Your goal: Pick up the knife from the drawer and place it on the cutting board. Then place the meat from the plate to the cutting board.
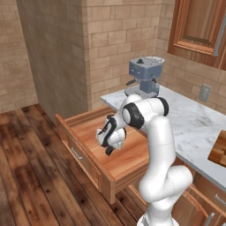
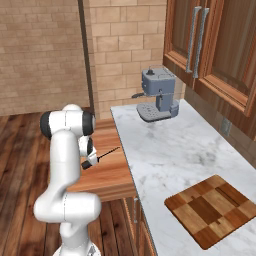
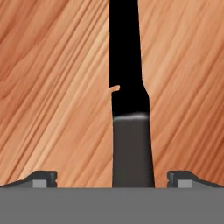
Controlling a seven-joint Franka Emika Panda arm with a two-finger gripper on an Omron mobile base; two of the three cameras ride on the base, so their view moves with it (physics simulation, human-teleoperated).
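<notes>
The knife [image 3: 127, 65] lies on the floor of the open drawer [image 1: 84, 128], its dark handle toward the hand and its blade pointing away. My gripper [image 3: 112, 177] is open and low over it, one fingertip [image 3: 43, 177] on each side of the handle with a gap to it. From the right base view, the knife [image 2: 109, 152] shows as a thin dark line sticking out past the gripper [image 2: 90, 161] above the drawer [image 2: 107, 175]. The gripper [image 1: 109, 148] hangs inside the drawer. The checkered cutting board [image 2: 207, 210] lies on the counter at the right. The plate and the meat are out of view.
A grey-blue coffee machine [image 2: 157, 95] stands at the back of the marble counter [image 2: 165, 150]. Wooden wall cabinets [image 2: 215, 40] hang above the counter. The drawer's front wall [image 1: 77, 154] juts out over the wooden floor. The board's corner [image 1: 219, 150] shows at the right edge.
</notes>
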